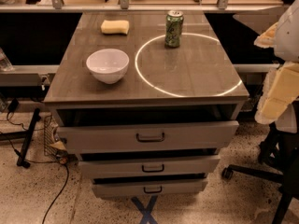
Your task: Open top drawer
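Note:
The top drawer (93,137) is the widest grey front, just under the tabletop, with a dark bar handle (150,137) at its centre. A dark gap shows above the front, which stands slightly forward of the cabinet. My gripper (279,73) is a white and cream shape at the right edge of the camera view. It is up beside the table's right front corner, well right of the handle and not touching the drawer.
Two narrower drawers (149,167) (149,188) sit below. On the tabletop (187,73) stand a white bowl (108,65), a green can (174,29) and a yellow sponge (115,27). An office chair base (261,171) is at the right, cables (28,139) at the left.

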`<action>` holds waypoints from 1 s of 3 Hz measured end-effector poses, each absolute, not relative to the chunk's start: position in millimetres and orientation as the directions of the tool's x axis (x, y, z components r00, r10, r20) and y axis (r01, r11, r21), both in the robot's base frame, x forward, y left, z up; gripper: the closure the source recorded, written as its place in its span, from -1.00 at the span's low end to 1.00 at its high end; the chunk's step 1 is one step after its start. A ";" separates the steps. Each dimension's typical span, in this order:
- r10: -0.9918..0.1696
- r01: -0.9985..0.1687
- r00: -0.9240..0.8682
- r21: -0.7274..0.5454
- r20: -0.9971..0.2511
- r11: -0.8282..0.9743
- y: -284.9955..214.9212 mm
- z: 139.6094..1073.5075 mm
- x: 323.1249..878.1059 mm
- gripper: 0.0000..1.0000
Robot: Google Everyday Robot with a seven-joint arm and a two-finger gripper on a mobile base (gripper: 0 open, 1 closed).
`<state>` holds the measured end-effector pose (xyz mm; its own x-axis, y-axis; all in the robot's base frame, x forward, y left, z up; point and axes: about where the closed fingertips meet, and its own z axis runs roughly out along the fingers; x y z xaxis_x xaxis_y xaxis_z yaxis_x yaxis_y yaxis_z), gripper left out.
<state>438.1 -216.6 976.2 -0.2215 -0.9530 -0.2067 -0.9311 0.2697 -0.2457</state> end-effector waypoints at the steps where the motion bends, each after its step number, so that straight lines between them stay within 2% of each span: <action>1: -0.951 -0.929 -0.222 -0.250 -0.214 0.273 -218.6 975.8 439.3 -1.00; 2: -0.947 -0.928 -0.212 -0.253 -0.243 0.273 -222.4 967.0 442.7 -1.00; 3: -0.945 -0.947 -0.158 -0.227 -0.287 0.227 -227.3 917.6 438.0 -1.00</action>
